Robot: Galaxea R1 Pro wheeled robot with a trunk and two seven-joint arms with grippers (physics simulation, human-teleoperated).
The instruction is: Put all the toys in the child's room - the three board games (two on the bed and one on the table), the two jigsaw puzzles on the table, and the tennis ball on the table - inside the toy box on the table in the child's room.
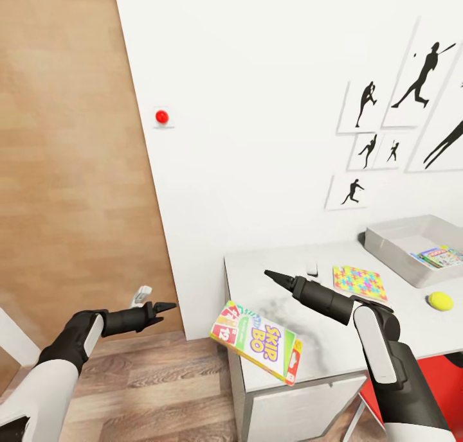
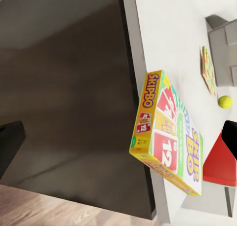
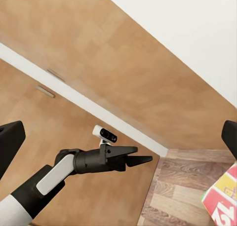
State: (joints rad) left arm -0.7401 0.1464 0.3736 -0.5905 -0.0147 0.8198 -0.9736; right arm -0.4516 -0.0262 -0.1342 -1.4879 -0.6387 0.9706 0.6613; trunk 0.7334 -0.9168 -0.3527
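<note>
Head view: glossy flat Skip-Bo box [image 1: 258,342] overhangs the smooth table [image 1: 399,333] edge; both gripper openings unclear

Board game [image 1: 258,342] overhangs table [image 1: 411,329] edge — tilted

Left gripper [image 1: 168,307] low at near left, fingers apart, empty. Right gripper [image 1: 271,275] stretched forward, pointing left, fingers wide apart.
</note>
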